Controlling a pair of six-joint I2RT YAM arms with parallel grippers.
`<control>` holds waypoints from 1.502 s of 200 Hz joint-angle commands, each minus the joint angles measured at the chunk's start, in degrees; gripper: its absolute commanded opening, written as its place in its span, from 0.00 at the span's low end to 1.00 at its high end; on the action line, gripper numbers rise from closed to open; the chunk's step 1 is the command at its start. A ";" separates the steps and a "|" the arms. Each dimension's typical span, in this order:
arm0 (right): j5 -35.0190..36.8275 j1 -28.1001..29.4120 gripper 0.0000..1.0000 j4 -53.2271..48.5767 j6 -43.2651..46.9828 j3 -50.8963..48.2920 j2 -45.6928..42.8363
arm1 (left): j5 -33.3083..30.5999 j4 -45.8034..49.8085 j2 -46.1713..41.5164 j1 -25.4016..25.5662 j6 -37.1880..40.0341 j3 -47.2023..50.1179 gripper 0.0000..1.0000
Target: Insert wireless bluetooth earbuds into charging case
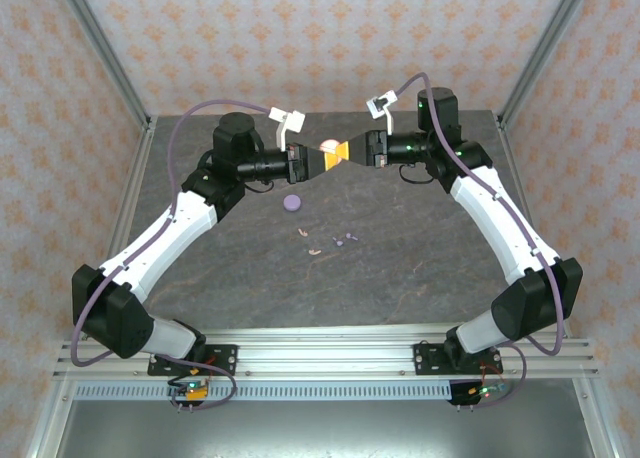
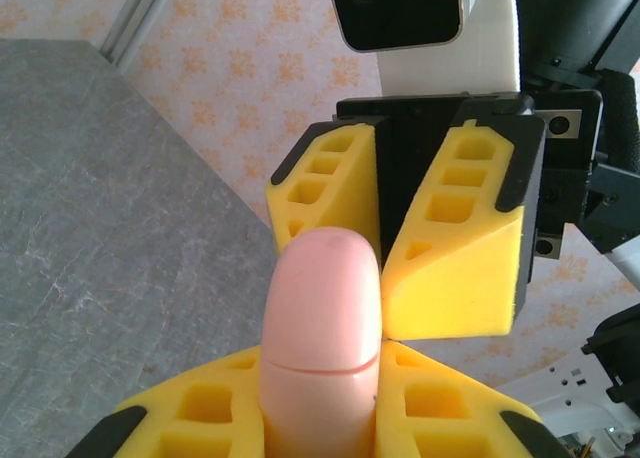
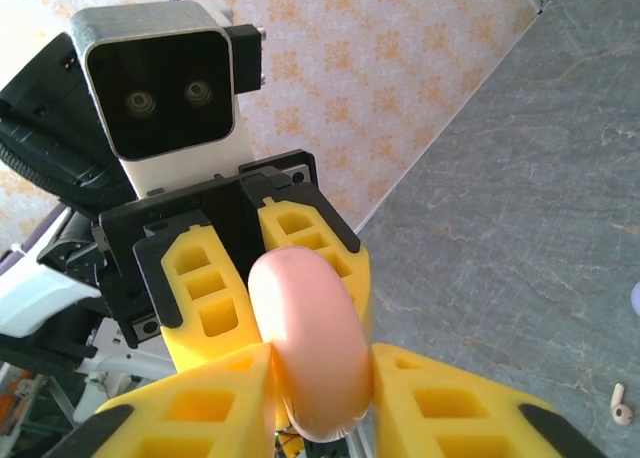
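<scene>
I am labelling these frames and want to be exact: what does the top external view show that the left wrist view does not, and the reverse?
Top external: both arms in full, a purple disc lying on the table, and tiny pink and purple earbuds scattered nearer the bases. Left wrist: the fine seam line across the pink case, and the hollow cells in the yellow jaws. Both: the grey table, and the case raised above it where the left gripper and the right gripper meet.

Both arms raised, left claw (image 1: 328, 158) and right claw (image 1: 348, 152) tip to tip, both seemingly clamped.
</scene>
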State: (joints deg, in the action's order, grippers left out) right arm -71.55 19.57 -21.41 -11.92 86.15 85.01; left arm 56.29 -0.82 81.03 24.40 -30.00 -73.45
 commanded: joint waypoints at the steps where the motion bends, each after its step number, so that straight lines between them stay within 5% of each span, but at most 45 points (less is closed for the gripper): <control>1: 2.57 0.45 0.44 -2.29 2.11 1.16 -1.70 | -1.07 -0.31 0.18 0.35 1.93 -0.86 0.20; 40: 8.48 0.42 0.61 -9.97 6.58 2.62 -3.39 | -4.83 -2.36 -0.45 0.64 8.00 1.69 0.20; 71: 9.79 0.51 0.63 -12.73 7.51 2.83 -3.96 | -6.88 -12.73 -2.03 1.56 14.66 7.82 0.18; 133: 12.47 1.46 0.65 -15.69 9.78 2.53 -4.22 | -8.94 -16.11 -2.94 3.86 26.26 10.87 0.16; 300: 20.42 1.44 0.65 -14.71 7.29 2.80 -3.00 | -5.66 -10.59 -4.38 6.22 31.71 10.34 0.15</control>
State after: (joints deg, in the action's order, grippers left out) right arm -55.57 20.86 -36.88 -3.49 87.13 81.91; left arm 48.97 -11.22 79.22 29.12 -0.95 -62.61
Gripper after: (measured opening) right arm 0.650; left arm 0.214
